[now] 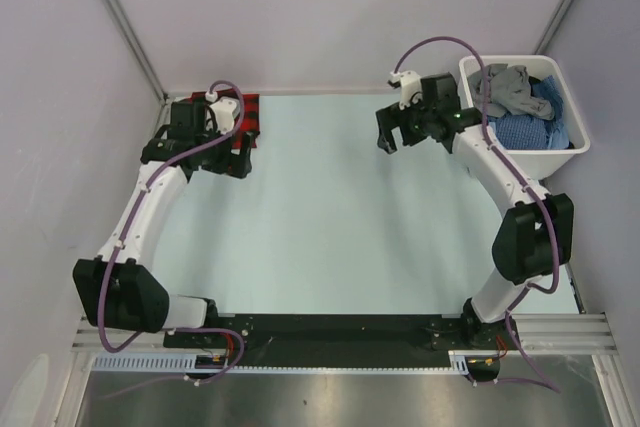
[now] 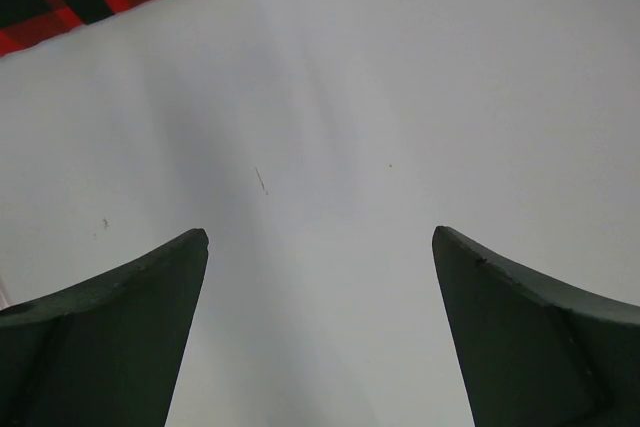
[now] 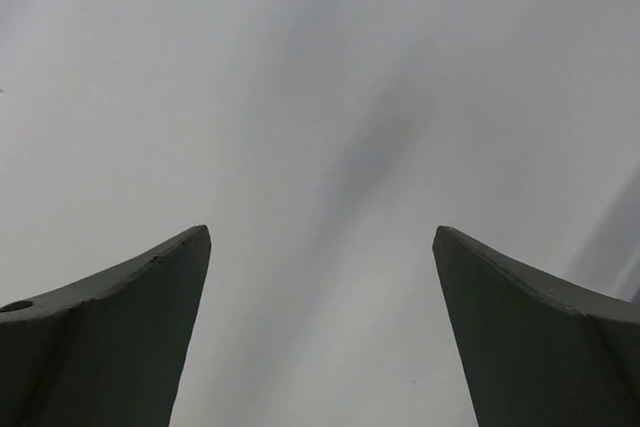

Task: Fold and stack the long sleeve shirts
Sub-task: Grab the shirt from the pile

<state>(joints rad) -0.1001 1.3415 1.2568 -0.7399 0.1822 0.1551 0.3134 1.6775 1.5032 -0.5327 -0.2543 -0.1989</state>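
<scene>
Both claws are held wide open and empty above the pale table [image 1: 330,207]: the left claw [image 2: 320,237] just beside the red-and-black plaid shirt [image 1: 248,107], which is laid flat at the far left corner, and the right claw [image 3: 320,232] near the white bin [image 1: 572,143], where the grey shirt [image 1: 510,87] is heaped on blue cloth [image 1: 535,129]. Both shirts are judged soft, light and limp; a pinch at collar or shoulder seam is likely best.
</scene>
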